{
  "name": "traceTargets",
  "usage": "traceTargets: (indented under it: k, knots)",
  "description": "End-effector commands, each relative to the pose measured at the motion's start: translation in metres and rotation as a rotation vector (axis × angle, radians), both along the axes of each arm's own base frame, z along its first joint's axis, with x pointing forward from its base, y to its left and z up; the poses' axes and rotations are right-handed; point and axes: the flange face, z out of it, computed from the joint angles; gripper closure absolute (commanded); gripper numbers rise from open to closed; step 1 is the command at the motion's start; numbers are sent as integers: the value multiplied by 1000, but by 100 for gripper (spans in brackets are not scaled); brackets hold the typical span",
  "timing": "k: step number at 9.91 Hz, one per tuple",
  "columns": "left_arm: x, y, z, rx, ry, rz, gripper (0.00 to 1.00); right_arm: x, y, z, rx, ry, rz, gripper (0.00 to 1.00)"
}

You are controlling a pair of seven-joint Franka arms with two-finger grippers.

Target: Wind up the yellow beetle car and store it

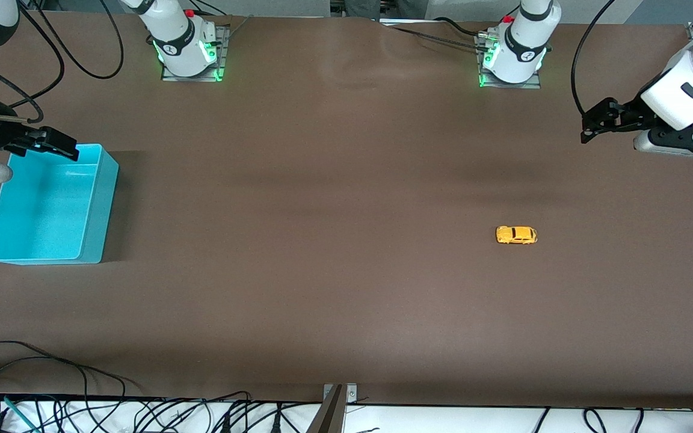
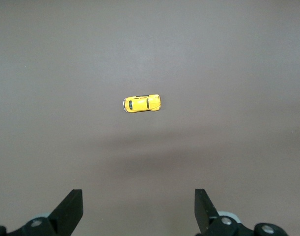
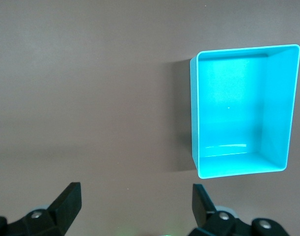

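Note:
The yellow beetle car (image 1: 516,235) stands alone on the brown table, toward the left arm's end; it also shows in the left wrist view (image 2: 142,103), on its wheels. My left gripper (image 1: 591,125) hangs open over bare table at that end, well apart from the car, its jaws (image 2: 138,211) wide with nothing between them. My right gripper (image 1: 62,146) hovers open over the rim of the turquoise bin (image 1: 107,198) at the right arm's end. In the right wrist view the gripper (image 3: 136,209) holds nothing and the bin (image 3: 195,118) is empty.
Both arm bases (image 1: 187,45) (image 1: 515,54) stand at the table's edge farthest from the front camera. Cables (image 1: 33,361) trail over the near edge, beside a metal bracket (image 1: 337,400). Brown table surface stretches between the bin and the car.

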Motion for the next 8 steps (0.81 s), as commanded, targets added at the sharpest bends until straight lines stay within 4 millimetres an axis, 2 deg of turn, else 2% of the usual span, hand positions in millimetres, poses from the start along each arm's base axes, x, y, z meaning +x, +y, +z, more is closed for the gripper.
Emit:
traceTargets:
  k: [1,3,5,7,8]
  knots:
    - [0,3,0,3,7,2,0,-2,-1,2,-14,-10,-6,0]
    - [8,1,-19,2,49,-1,0,-2,-2,2,-16,-8,-6,0]
    - [9,-3,-25,4,63,-10,0,-2,-1,1,-14,-8,-6,0]
    - [22,-3,-56,-5,122,-56,0,-2,-4,1,-14,-7,-9,0]
    - [26,-3,-65,-14,135,-130,0,-2,-4,1,-14,-7,-9,0]
